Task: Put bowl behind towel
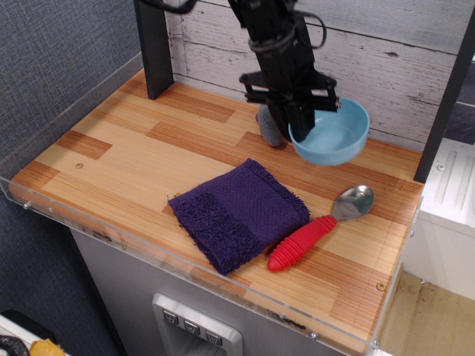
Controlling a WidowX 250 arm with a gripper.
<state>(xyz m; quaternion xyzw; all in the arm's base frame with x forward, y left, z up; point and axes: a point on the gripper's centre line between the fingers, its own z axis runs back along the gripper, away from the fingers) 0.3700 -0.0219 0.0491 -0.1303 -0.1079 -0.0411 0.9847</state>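
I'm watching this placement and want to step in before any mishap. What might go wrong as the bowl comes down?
1. The claw grips the bowl only by its near rim, and the bowl looks tilted, so it may land unevenly and slide.
2. The grey plush toy sits right beside the claw; a descent could nudge it.
3. The spoon lies just in front of the bowl, so drifting forward might clip it instead of landing behind the towel.

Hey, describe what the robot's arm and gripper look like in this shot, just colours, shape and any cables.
The arm is all black, a chunky segmented column coming down from the top edge. A thin black cable loops out at its side. The gripper is black too, with a horizontal crossbar frame and narrow dark fingers below it. No markings are readable.
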